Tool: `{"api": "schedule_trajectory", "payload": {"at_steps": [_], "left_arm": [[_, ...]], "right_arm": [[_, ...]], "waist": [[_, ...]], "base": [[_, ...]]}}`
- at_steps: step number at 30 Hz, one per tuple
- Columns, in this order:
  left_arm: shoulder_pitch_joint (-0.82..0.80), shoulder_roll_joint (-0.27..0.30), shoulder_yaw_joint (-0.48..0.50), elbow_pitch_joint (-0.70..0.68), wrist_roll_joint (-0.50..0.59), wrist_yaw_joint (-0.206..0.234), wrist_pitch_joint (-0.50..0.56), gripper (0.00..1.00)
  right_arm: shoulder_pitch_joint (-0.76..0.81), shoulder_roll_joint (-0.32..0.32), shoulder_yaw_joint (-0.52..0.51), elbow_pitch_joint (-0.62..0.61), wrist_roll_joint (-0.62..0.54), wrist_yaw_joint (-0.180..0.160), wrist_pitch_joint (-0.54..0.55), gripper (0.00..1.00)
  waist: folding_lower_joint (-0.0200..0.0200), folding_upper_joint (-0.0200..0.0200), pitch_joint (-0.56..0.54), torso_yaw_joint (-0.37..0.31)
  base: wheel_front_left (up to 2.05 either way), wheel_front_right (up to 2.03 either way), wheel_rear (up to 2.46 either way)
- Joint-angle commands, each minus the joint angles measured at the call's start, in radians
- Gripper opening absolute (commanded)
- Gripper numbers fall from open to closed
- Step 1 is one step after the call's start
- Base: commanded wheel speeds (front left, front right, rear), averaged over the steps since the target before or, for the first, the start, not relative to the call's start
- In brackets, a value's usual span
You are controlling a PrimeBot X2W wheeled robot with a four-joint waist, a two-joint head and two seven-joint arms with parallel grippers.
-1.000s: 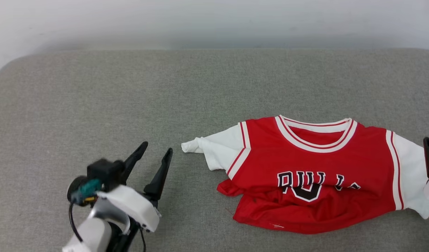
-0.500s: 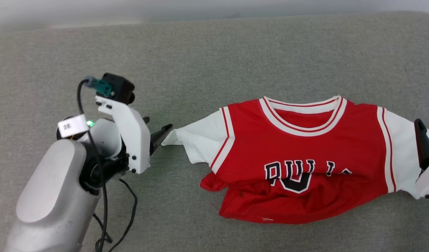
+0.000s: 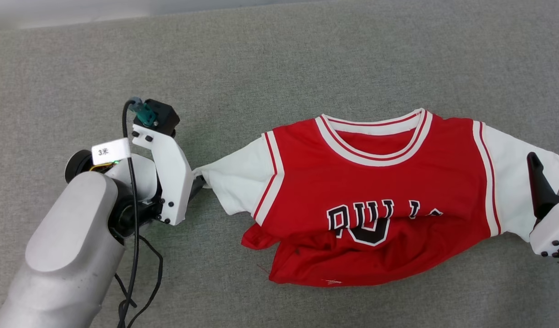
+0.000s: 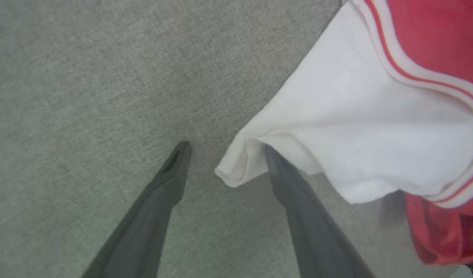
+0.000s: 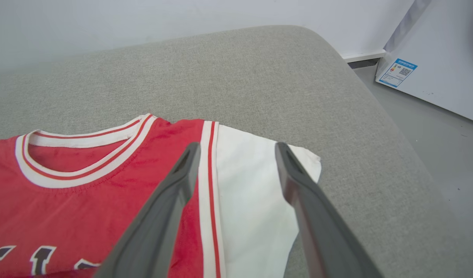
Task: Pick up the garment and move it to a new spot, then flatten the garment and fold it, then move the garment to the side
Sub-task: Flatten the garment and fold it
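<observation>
Left end effector [image 4: 225, 146] has reached the left sleeve tip [image 4: 236, 170] of the garment [image 3: 375, 191], released (nothing pinched yet); right end effector [image 5: 238, 148] hovers released over the other sleeve, so pickup seems next.

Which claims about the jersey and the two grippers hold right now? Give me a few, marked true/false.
1. The left gripper is open, with the white sleeve tip of the garment between its fingers. True.
2. The right gripper is shut on the other sleeve. False: its jaws stand open at that white sleeve, not closed on it.
3. The garment lies fully flattened. False: its lower part is bunched up and hides the bottom of the lettering.
4. The garment rests on a grey fabric cushion. True.
</observation>
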Motion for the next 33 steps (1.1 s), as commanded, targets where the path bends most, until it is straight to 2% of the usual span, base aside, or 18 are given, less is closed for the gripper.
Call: {"api": "schedule_trajectory", "payload": {"at_steps": [1, 5, 7, 10, 13, 18, 23, 26, 33], "left_arm": [[0.004, -0.002, -0.019, 0.022, -0.006, -0.003, -0.002, 1.0], [0.031, -0.019, -0.051, 0.052, -0.022, -0.007, -0.008, 0.99], [0.052, -0.025, -0.076, 0.065, -0.032, -0.01, -0.008, 0.0], [0.076, -0.031, -0.094, 0.07, -0.044, -0.012, -0.021, 0.0], [0.08, -0.02, -0.09, 0.071, -0.044, -0.01, -0.087, 0.0], [0.075, -0.01, -0.009, 0.06, -0.069, 0.001, -0.237, 0.0], [0.098, 0.012, 0.056, 0.005, -0.097, 0.019, -0.316, 0.0], [0.127, 0.039, 0.088, -0.064, -0.113, 0.033, -0.33, 0.0], [0.23, 0.094, 0.116, -0.312, -0.129, 0.082, -0.301, 0.0]], "right_arm": [[-0.007, 0.004, -0.001, 0.005, 0.0, -0.001, -0.008, 1.0], [-0.01, 0.002, 0.0, 0.009, -0.007, -0.001, -0.011, 1.0], [-0.014, 0.002, 0.004, 0.009, -0.011, -0.001, -0.01, 1.0], [-0.015, -0.001, 0.004, 0.011, -0.013, -0.001, -0.006, 1.0], [-0.013, -0.015, -0.001, 0.012, -0.014, -0.001, 0.0, 1.0], [-0.001, -0.038, -0.008, 0.008, -0.016, -0.001, 0.024, 1.0], [0.017, -0.073, 0.001, 0.02, -0.003, -0.001, 0.073, 1.0], [0.025, -0.106, 0.021, 0.032, 0.013, -0.001, 0.134, 1.0], [-0.049, -0.239, 0.079, 0.086, 0.064, -0.001, 0.354, 1.0]], "waist": [[-0.0001, 0.0, 0.008, -0.003], [-0.0001, 0.0, 0.015, 0.002], [-0.0001, 0.0, 0.014, 0.005], [-0.0001, 0.0, 0.009, 0.009], [-0.0001, 0.0, -0.004, 0.018], [-0.0001, 0.0, -0.043, 0.04], [-0.0001, 0.0, -0.081, 0.066], [-0.0001, 0.0, -0.092, 0.081], [-0.0001, 0.0, -0.049, 0.111]], "base": [[0.0, 0.0, 0.0], [0.0, 0.0, 0.0], [0.0, 0.0, 0.0], [0.0, 0.0, 0.0], [0.0, 0.0, 0.0], [0.0, 0.0, 0.0], [0.0, 0.0, 0.0], [0.0, 0.0, 0.0], [0.0, 0.0, 0.0]]}}
